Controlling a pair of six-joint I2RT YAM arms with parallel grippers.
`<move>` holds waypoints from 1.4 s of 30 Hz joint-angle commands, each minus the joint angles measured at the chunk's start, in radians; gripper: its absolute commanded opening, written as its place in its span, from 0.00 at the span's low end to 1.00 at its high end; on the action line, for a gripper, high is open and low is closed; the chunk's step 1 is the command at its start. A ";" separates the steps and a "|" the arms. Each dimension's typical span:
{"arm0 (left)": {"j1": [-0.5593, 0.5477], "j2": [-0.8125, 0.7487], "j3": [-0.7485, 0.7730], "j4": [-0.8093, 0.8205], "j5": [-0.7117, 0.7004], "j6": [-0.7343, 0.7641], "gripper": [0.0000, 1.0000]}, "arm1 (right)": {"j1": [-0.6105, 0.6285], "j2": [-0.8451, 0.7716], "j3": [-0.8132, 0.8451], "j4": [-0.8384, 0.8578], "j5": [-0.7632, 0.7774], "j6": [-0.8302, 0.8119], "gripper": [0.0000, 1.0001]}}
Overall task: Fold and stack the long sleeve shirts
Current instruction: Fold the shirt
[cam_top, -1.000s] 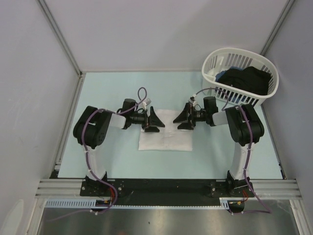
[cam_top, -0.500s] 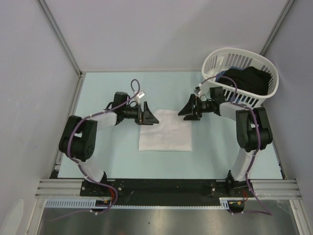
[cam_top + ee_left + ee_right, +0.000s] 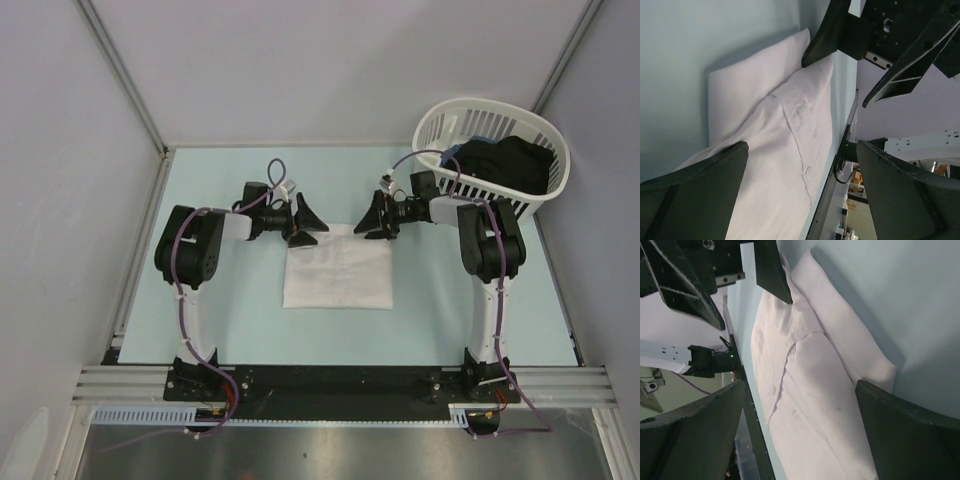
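A plain white long sleeve shirt point(image 3: 338, 270) lies folded into a flat rectangle in the middle of the table. My left gripper point(image 3: 306, 222) hangs open over its far left corner, and my right gripper point(image 3: 372, 220) hangs open over its far right corner. The two face each other and nothing sits between the fingers of either. The left wrist view has the shirt point(image 3: 785, 145) under the open left gripper point(image 3: 800, 195), with the right gripper point(image 3: 880, 45) opposite. The right wrist view has the shirt point(image 3: 815, 390) under the open right gripper point(image 3: 800, 435).
A white slatted basket point(image 3: 432, 120) stands at the back right and holds dark clothes point(image 3: 510, 162). It is close behind the right arm. Grey walls enclose the pale blue table point(image 3: 230, 300) on three sides.
Both grippers have drawn back from over the shirt toward its far edge, staying open. The arms' elbows swung outward and came back. The shirt has not moved.
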 commanded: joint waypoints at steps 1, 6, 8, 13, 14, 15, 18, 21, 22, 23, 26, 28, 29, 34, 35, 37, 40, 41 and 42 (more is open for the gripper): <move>0.081 -0.008 -0.048 -0.028 -0.142 0.024 0.99 | -0.013 0.032 0.075 -0.087 0.137 -0.148 1.00; 0.091 -0.142 -0.108 -0.002 -0.110 0.089 0.99 | -0.013 -0.040 0.178 -0.130 0.132 -0.144 1.00; 0.089 -0.181 -0.119 -0.015 -0.100 0.121 1.00 | -0.013 -0.116 0.175 -0.134 0.130 -0.142 1.00; 0.089 -0.284 -0.125 -0.060 -0.124 0.129 0.99 | 0.005 -0.256 0.112 -0.143 0.112 -0.039 1.00; 0.089 -0.295 -0.126 -0.055 -0.129 0.123 0.99 | 0.027 -0.280 0.092 -0.132 0.104 -0.015 1.00; 0.089 -0.305 -0.128 -0.051 -0.130 0.119 1.00 | 0.036 -0.287 0.072 -0.130 0.098 -0.003 1.00; 0.091 -0.330 -0.104 -0.051 -0.133 0.116 1.00 | 0.081 -0.276 -0.012 -0.126 0.106 0.013 1.00; 0.094 -0.336 -0.073 -0.069 -0.142 0.089 0.99 | 0.085 -0.242 -0.078 -0.069 0.103 0.063 0.96; 0.094 -0.338 -0.065 -0.074 -0.144 0.083 0.99 | 0.085 -0.235 -0.092 -0.062 0.109 0.063 0.95; 0.094 -0.341 -0.062 -0.074 -0.146 0.081 0.99 | 0.084 -0.227 -0.111 -0.057 0.117 0.057 0.93; 0.092 -0.344 -0.024 -0.159 -0.150 0.177 0.99 | 0.061 -0.187 -0.125 -0.110 0.205 -0.013 0.87; 0.092 -0.309 0.066 -0.348 -0.133 0.265 0.99 | 0.033 -0.152 -0.103 -0.165 0.250 -0.116 0.81; 0.092 -0.293 0.102 -0.409 -0.126 0.367 0.99 | 0.027 -0.143 -0.085 -0.243 0.305 -0.159 0.76; 0.094 -0.310 0.173 -0.593 -0.165 0.564 0.96 | 0.071 -0.182 0.099 -0.386 0.442 -0.350 0.63; 0.095 -0.319 0.174 -0.607 -0.175 0.598 0.97 | 0.090 -0.198 0.128 -0.422 0.468 -0.375 0.63; 0.109 -0.348 0.157 -0.618 -0.193 0.606 0.97 | 0.161 -0.224 0.197 -0.449 0.500 -0.447 0.62; 0.158 -0.379 0.110 -0.588 -0.193 0.566 0.97 | 0.240 -0.293 0.208 -0.479 0.512 -0.510 0.56; 0.175 -0.396 0.098 -0.583 -0.193 0.554 0.97 | 0.301 -0.323 0.199 -0.492 0.511 -0.567 0.53; 0.210 -0.400 0.078 -0.577 -0.190 0.543 0.97 | 0.329 -0.340 0.188 -0.502 0.508 -0.599 0.51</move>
